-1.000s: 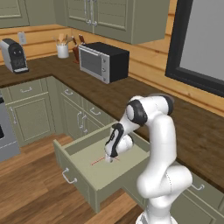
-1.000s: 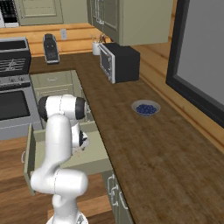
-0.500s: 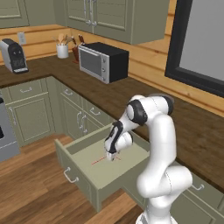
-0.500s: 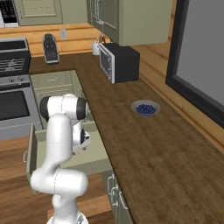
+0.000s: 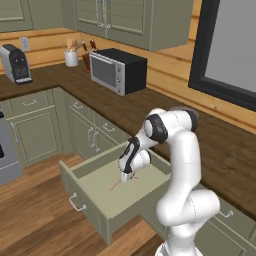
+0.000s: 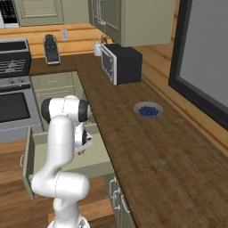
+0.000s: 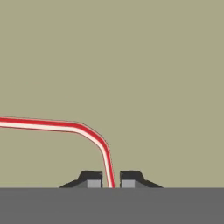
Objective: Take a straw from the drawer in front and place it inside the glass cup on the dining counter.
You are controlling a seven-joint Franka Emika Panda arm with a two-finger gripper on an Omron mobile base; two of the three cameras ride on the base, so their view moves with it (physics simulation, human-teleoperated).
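The drawer [image 5: 92, 192] stands pulled open below the worktop, its floor pale green. The thin red-pink straw [image 5: 115, 185] lies on that floor. My gripper [image 5: 125, 178] reaches down into the drawer near the middle of the straw. In the hand view the straw [image 7: 65, 125] runs in from the left, bends, and passes down between the two dark fingertips [image 7: 91, 177]. The gripper [image 7: 111, 180] is shut on it there. From the right side the hand [image 6: 82, 150] hangs low inside the drawer [image 6: 29, 156]. The glass cup and the dining counter are out of view.
A dark wood worktop [image 6: 133, 147] runs over the green cabinets, with a black microwave [image 5: 118, 70], a coffee machine [image 5: 14, 63] and a utensil pot [image 5: 71, 57] on it. A bowl of blueberries [image 6: 148, 110] sits farther along. A stove [image 6: 13, 102] stands to the left.
The jaws have closed from wide open onto the straw. The hand has shifted a little and the drawer has slid slightly further out.
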